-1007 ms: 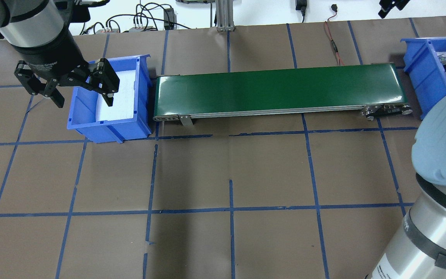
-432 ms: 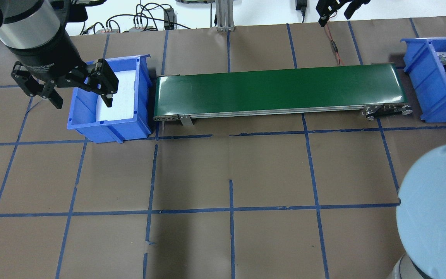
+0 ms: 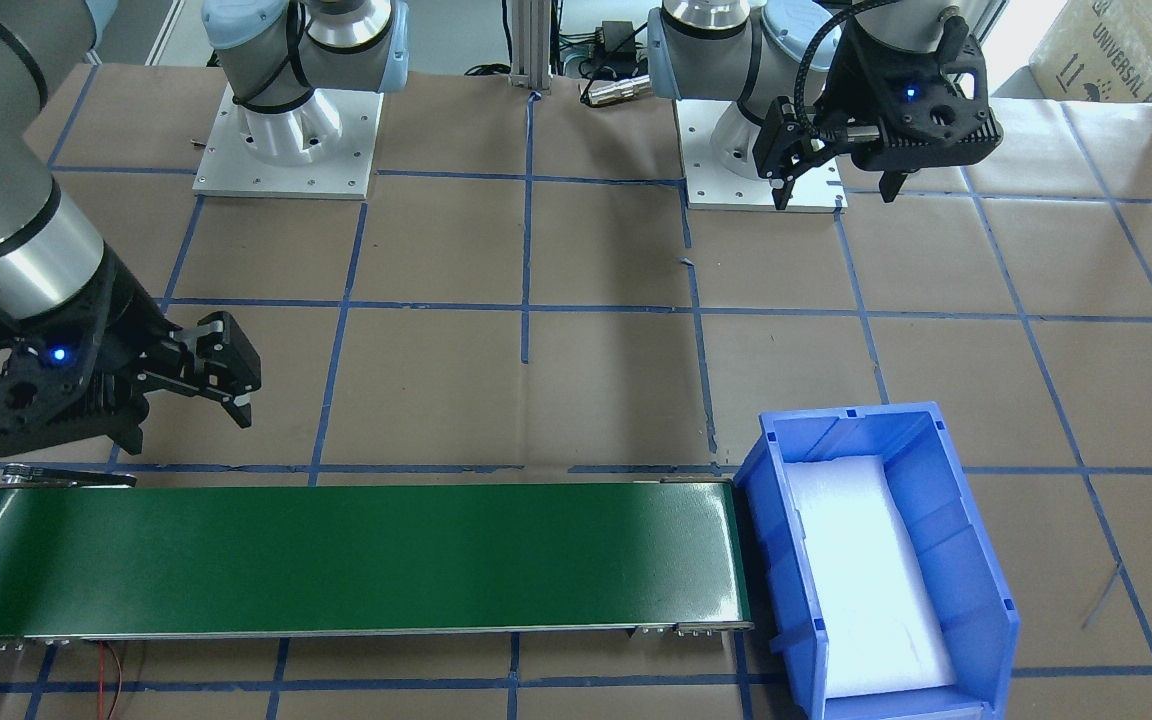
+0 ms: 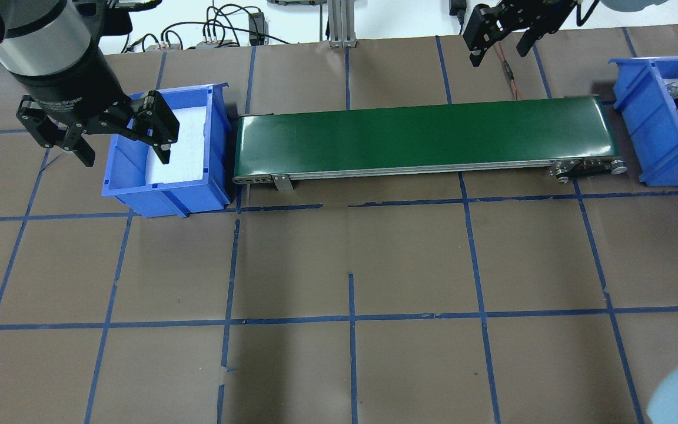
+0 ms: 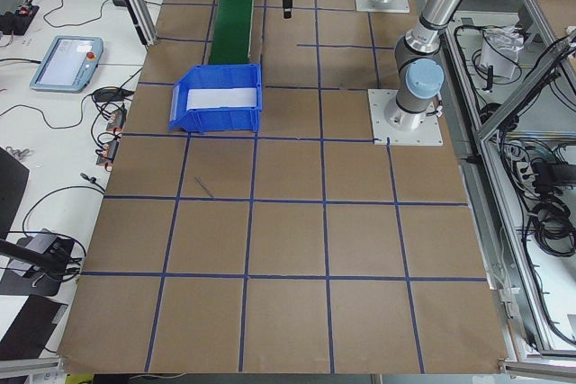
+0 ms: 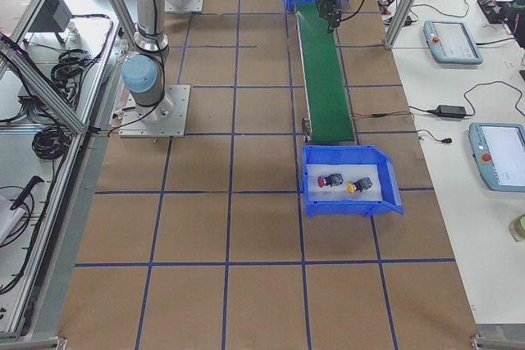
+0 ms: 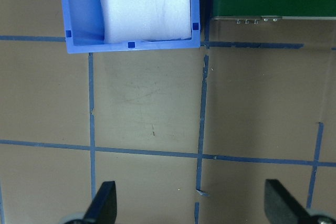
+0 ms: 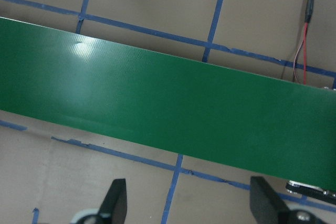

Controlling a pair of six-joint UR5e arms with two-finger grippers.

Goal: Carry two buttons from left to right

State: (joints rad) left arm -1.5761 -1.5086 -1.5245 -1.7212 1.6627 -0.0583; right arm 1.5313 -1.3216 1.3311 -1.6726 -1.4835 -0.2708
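Jaws are gaping wide on both arms. The right jaws are edging farther in above the green conveyor, with the red button and yellow button lying in the blue bin well off to their right. The left jaws are staying above the tiles beside the padded bin.

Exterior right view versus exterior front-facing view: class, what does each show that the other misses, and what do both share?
Only exterior right: the red button and yellow button, lying apart in a blue bin. Only front-facing: the white inside of the foam-lined bin, holding no buttons. Both: the green conveyor.
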